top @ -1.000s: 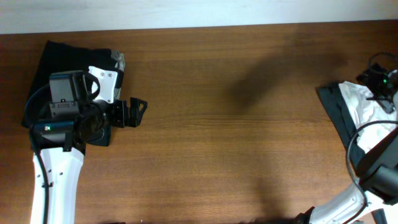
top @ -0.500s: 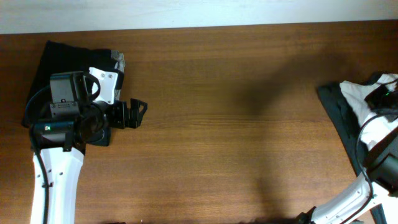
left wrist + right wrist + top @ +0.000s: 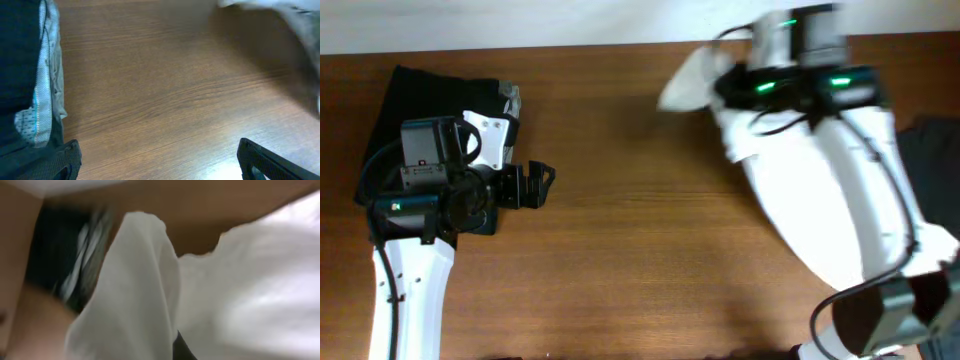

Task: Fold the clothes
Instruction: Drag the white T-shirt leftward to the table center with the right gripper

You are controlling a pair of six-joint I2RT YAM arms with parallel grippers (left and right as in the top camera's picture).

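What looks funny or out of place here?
The white cloth garment is bunched up in the air, dangling from the right tool, not flat on the brown wooden table. Nothing looks spilled or broken.

Overhead: soft, even light; table (image 3: 620, 250) mid-bright, no glare. Right arm (image 3: 820, 180) and white cloth (image 3: 685, 78) smeared by motion blur; left arm (image 3: 412, 280) sharp. Left wrist view: wood grain crisp at centre, top right corner blurred pale, left fingers (image 3: 265, 160) dark and soft at bottom edge. Right wrist view: heavy blur throughout, cloth bright, near washed out; dark patch at left indistinct.
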